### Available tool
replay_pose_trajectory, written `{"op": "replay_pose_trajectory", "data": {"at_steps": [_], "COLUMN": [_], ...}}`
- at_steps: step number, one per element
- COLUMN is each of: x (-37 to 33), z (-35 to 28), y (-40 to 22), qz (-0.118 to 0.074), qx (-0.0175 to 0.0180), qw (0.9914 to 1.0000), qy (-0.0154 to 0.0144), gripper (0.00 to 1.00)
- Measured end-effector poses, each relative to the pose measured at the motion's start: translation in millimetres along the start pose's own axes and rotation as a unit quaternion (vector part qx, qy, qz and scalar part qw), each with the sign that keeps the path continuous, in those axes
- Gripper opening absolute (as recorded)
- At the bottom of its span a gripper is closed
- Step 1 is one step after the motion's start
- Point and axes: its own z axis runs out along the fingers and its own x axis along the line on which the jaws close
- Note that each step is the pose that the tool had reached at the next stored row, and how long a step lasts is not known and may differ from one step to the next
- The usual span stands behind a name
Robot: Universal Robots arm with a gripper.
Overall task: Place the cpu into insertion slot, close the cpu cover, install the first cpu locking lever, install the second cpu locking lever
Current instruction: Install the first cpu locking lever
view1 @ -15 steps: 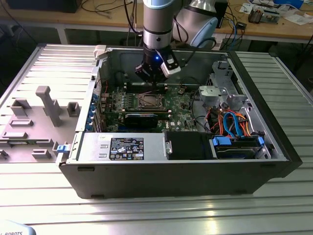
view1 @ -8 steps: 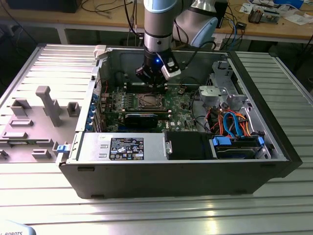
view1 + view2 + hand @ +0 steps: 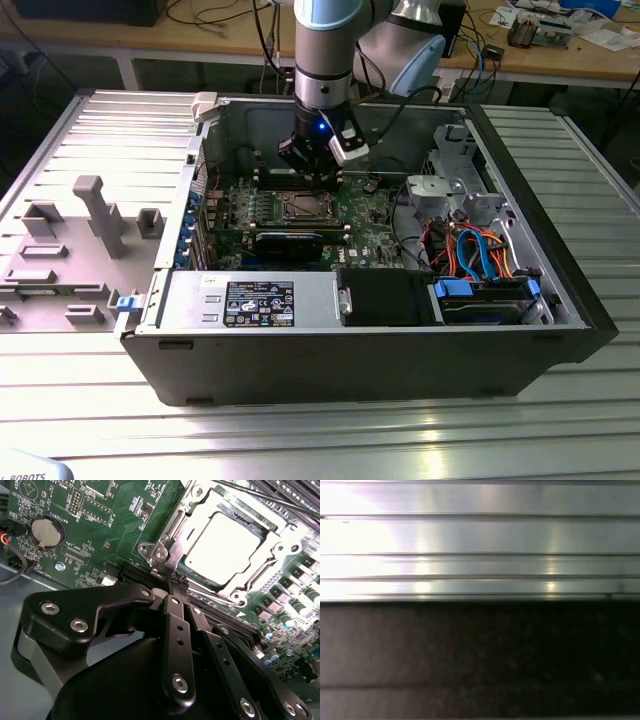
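Open computer case (image 3: 560, 330) lies on a ribbed metal table (image 3: 320, 440), a grey board with raised holders at the exterior view's left. Green motherboard (image 3: 100, 525) fills the case floor. Arm (image 3: 325, 50) reaches straight down into the case. Gripper (image 3: 177, 577) sits low at one corner of the insertion slot (image 3: 303, 208); fingers pressed together, tips at a thin metal lever (image 3: 167, 530) by the socket's edge, grip on it not clear. Cpu cover (image 3: 260, 560) lies closed. Cpu (image 3: 222, 547) seated in the slot, pale top showing through the cut-out. Coin battery (image 3: 46, 531) sits well apart.
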Motion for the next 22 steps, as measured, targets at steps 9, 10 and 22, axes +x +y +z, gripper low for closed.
{"op": "replay_pose_trajectory", "data": {"at_steps": [9, 10, 22], "x": [-0.1, -0.1, -0.1], "z": [-0.4, -0.4, -0.2], "y": [0.1, 0.1, -0.1], "qz": [0.001, 0.001, 0.001], "qx": [-0.0001, -0.0002, 0.0009], "qw": [1.00000, 1.00000, 1.00000], "qy": [-0.0002, -0.0002, 0.0000], "gripper": [0.11, 0.11, 0.11]}}
